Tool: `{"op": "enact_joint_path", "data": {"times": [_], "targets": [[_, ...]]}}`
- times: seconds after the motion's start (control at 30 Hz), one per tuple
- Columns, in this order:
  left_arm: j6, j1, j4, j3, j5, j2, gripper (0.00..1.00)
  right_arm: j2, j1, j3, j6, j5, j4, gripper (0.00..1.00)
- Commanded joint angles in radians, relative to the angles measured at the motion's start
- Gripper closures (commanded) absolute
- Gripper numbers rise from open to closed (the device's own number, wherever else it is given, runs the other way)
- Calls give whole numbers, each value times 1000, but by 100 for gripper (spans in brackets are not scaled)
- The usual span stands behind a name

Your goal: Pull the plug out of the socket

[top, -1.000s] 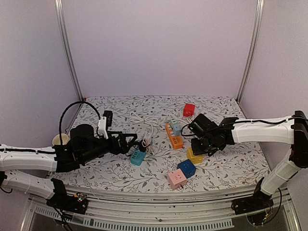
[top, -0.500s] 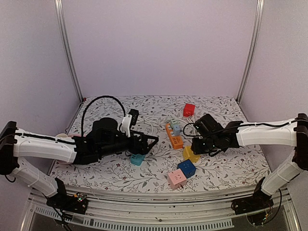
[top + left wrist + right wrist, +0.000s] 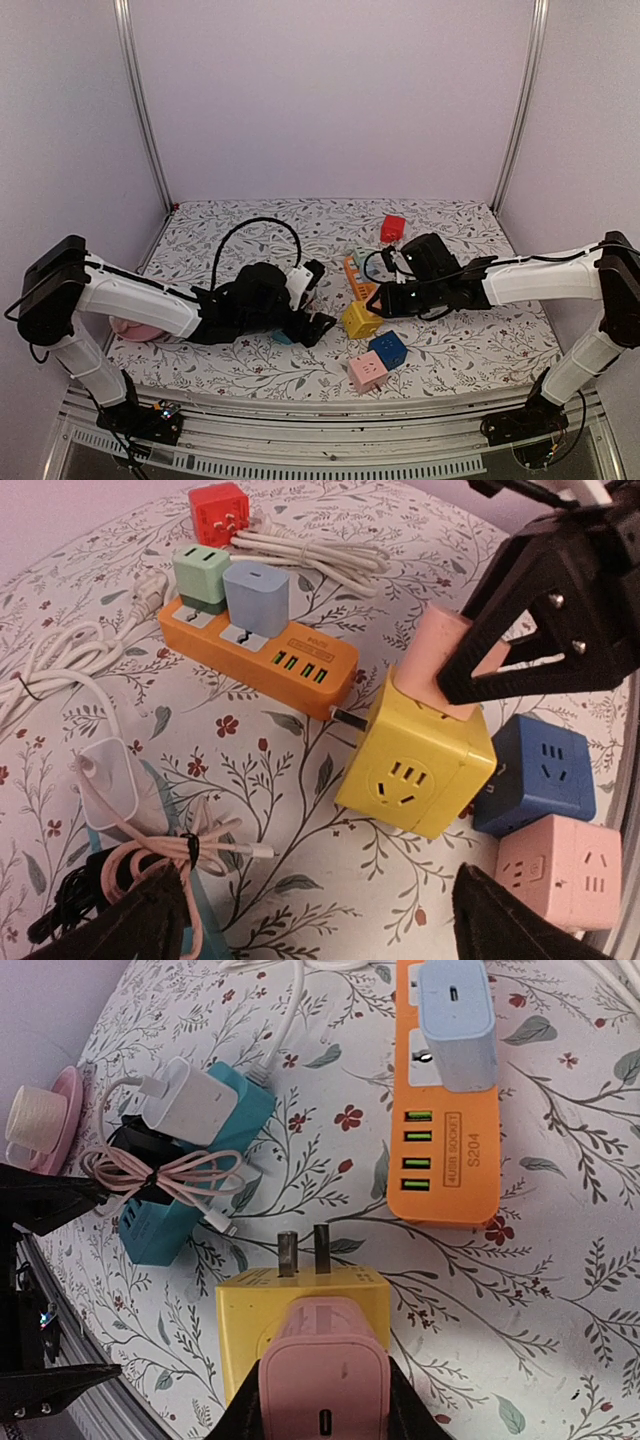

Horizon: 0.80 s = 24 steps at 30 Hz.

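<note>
A pink plug (image 3: 325, 1370) sits in the top face of a yellow cube socket (image 3: 250, 1310). My right gripper (image 3: 325, 1405) is shut on the plug, one finger on each side. In the top view the yellow cube (image 3: 360, 320) hangs under the right gripper (image 3: 385, 300) near the table's middle. My left gripper (image 3: 320, 920) is open and empty, its fingers (image 3: 130, 925) wide apart just short of the cube (image 3: 420, 765). The plug (image 3: 445, 655) and the right gripper (image 3: 540, 610) show above it. I cannot tell whether the cube touches the cloth.
An orange power strip (image 3: 362, 285) carrying a pale blue charger (image 3: 455, 1025) lies just behind the cube. A blue cube (image 3: 388, 348) and a pink cube (image 3: 367, 372) lie in front, and a red one (image 3: 393, 228) at the back. A teal socket (image 3: 180, 1210) with a white charger and coiled pink cable sits under the left arm.
The left arm has swung right, up to the yellow cube. The right gripper has carried the plug and the cube leftward toward the left gripper.
</note>
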Motion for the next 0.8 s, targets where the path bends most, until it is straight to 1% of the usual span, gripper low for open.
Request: {"op": "enact_joint_path", "data": {"times": [0.0, 0.23, 0.4, 0.5, 0.6, 0.63, 0.7, 0.77], "targets": [[125, -16, 28, 10, 2, 28, 7, 8, 0, -32, -19, -105, 135, 85], [278, -26, 160, -22, 137, 81, 7, 13, 1, -64, -20, -147, 192, 86], [334, -39, 201, -23, 185, 81, 8, 1, 2, -90, -19, -137, 202, 86], [345, -40, 176, 2, 206, 102, 8, -5, 1, -104, -16, -137, 206, 86], [357, -49, 112, 54, 199, 138, 12, -11, 2, -118, -11, -135, 215, 86], [357, -51, 73, 76, 193, 154, 14, -14, 1, -120, -9, -137, 214, 86], [362, -51, 16, 121, 183, 193, 21, -18, 1, -125, -8, -137, 215, 86], [363, -52, -8, 145, 168, 212, 24, -22, 1, -127, -6, -142, 217, 86]]}}
